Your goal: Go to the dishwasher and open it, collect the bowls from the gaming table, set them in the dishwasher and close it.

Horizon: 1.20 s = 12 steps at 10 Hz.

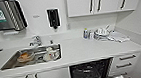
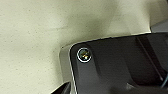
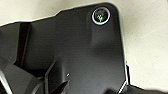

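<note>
We face white worktop [image 1: 82, 50] with sink [image 1: 13, 63]. Dishwasher [image 1: 89, 71] sits below worktop, right of centre, door already down, dark racks showing. We judge opening step done; bowl collection comes next, calls for drive to gaming table. Pincer state: cannot tell, either arm.

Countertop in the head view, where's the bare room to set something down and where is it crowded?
The countertop is bare from the sink across to the right wall, above the open dishwasher. The back right corner is crowded with bottles, stacked dishes and a cloth. The sink holds an orange bowl and white dishes.
</note>
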Tool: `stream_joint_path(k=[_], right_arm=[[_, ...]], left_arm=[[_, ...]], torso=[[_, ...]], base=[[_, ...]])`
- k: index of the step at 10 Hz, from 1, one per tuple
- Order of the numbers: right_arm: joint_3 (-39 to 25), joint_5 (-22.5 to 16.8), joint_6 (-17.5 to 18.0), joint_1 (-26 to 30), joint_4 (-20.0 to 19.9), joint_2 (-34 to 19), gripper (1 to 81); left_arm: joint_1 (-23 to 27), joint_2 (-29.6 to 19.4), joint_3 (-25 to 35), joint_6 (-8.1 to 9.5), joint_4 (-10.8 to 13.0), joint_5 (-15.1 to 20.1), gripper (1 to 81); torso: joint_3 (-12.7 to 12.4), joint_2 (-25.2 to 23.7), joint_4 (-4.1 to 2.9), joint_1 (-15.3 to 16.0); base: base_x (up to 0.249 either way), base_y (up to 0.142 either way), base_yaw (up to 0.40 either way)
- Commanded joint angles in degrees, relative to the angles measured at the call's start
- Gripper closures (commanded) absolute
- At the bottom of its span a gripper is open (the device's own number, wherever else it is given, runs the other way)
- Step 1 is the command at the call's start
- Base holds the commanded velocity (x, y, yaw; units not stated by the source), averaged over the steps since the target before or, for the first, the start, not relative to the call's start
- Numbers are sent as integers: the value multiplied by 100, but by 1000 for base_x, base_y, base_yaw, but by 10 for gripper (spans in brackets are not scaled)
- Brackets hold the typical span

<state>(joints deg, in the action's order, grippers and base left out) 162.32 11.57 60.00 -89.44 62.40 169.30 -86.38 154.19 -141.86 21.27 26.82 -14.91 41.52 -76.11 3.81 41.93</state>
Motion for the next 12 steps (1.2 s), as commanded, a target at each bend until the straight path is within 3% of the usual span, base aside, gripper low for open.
stream_joint_path(k=[1,5,7,12], right_arm=[[106,-577,-24,106,123,1,10],[53,-690,-15,88,79,158,10],[53,-1104,-15,105,97,273,10],[53,-1166,-6,159,35,423,10]], left_arm=[[-252,983,-1221,70,34,181,10],[-358,1386,-1528,26,25,260,10],[-366,1589,-1705,26,16,419,10],[-314,1792,-1845,26,16,419,10]], torso=[[0,0,0,0],[-7,0,0,-2],[-9,0,0,-2],[-11,-2,0,-2]], base=[[0,0,0],[0,0,0],[0,0,0],[0,0,0]])
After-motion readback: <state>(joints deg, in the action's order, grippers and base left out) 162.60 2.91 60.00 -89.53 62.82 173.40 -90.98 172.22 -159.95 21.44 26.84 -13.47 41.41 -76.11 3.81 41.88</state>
